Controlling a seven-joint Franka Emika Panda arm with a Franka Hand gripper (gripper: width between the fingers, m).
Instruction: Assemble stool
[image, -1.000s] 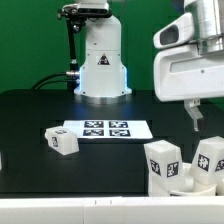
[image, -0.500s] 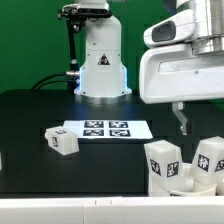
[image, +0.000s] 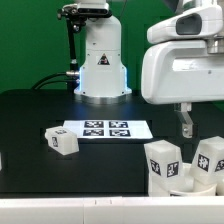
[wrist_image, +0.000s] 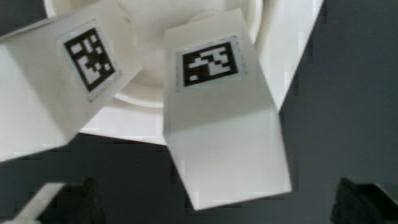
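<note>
On the black tabletop (image: 30, 120), at the exterior view's right near the front edge, 2 chunky white plastic stool legs stand upright side by side, the nearer-centre leg (image: 163, 166) and the outer leg (image: 211, 165), each bearing black-and-white square tags. The wrist view looks down on the same 2 legs, one (wrist_image: 231, 130) running down the middle of the picture and the other (wrist_image: 54, 90) beside it, both rising from the round white dish-like seat (wrist_image: 128, 112). A 3rd white blocky leg (image: 60, 141) lies on its side well apart, towards the exterior view's left, just beside the flat white marker board (image: 105, 129). The arm's large white wrist housing (image: 185, 65) hangs above the upright pair, and its dark fingers (image: 186, 122) point down over the gap between them. In the wrist view the fingers (wrist_image: 68, 198) stand spread wide, one on either side of the middle leg's end, gripping nothing. The white robot base (image: 102, 60) stands behind the board.
</note>
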